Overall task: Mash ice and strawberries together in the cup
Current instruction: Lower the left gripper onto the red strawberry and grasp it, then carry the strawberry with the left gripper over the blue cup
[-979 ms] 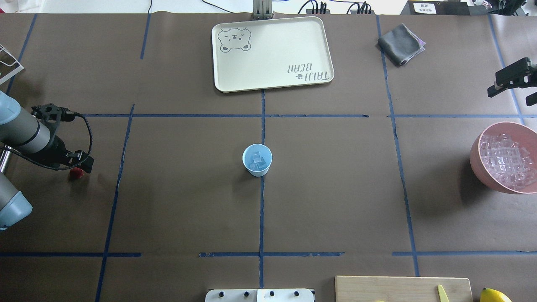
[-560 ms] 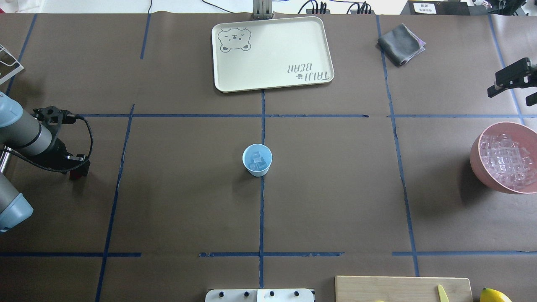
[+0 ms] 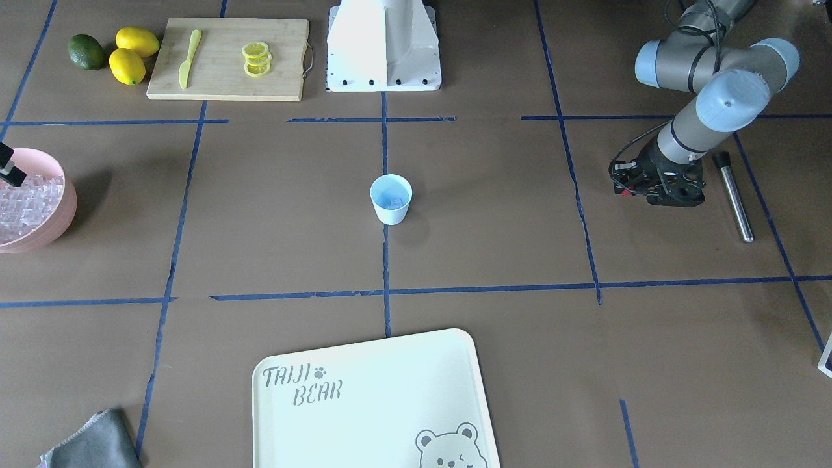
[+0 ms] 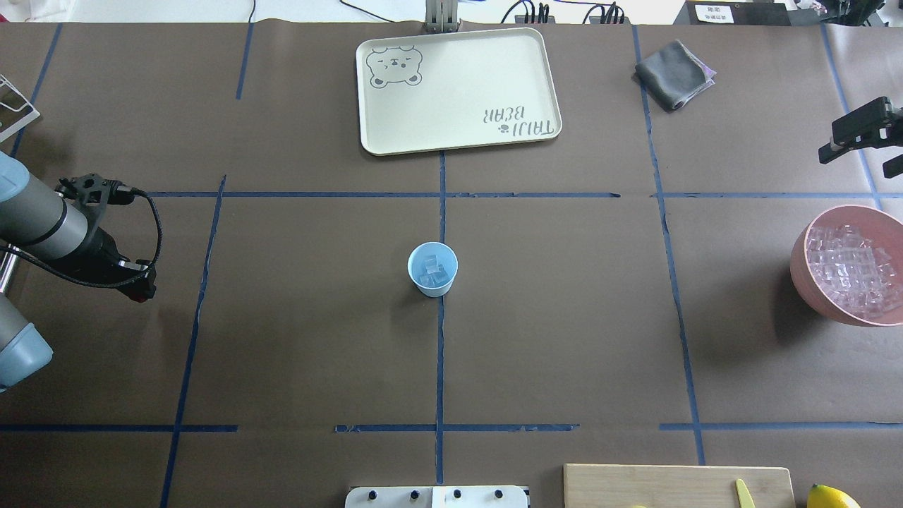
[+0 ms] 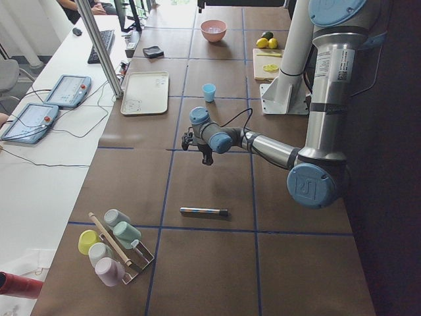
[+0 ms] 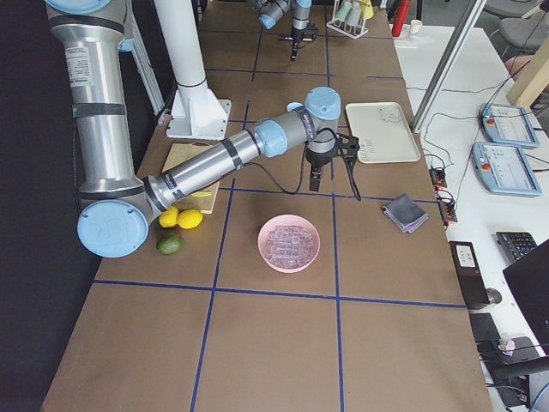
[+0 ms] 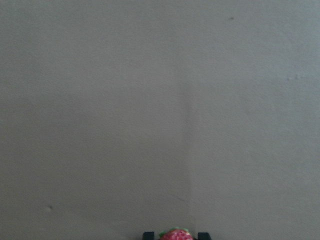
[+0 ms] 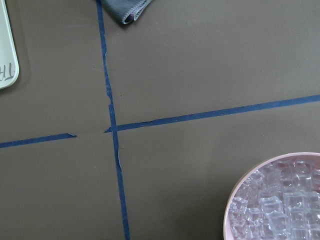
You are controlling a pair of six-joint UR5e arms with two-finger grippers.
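Note:
The pale blue cup (image 4: 432, 269) stands at the table's middle with a few clear ice cubes (image 4: 431, 272) inside; it also shows in the front view (image 3: 391, 199). My left gripper (image 4: 146, 289) is at the table's left side, shut on the small red strawberry (image 7: 175, 234), which sits between the two fingertips in the left wrist view. A red sliver of it shows under the gripper (image 3: 625, 192). My right gripper (image 4: 862, 152) hangs at the far right beyond the pink bowl, jaws apart and empty.
A pink bowl (image 4: 801, 264) full of ice cubes stands at the right edge. A metal rod (image 3: 734, 195) lies beside my left arm. A cream tray (image 4: 458, 88) and a grey cloth (image 4: 674, 74) lie at the far side. A cutting board (image 3: 227, 58), lemons and a lime lie near the base.
My left gripper moved over the strawberry that lay on the table beside it and shut on it. The right arm has barely moved.

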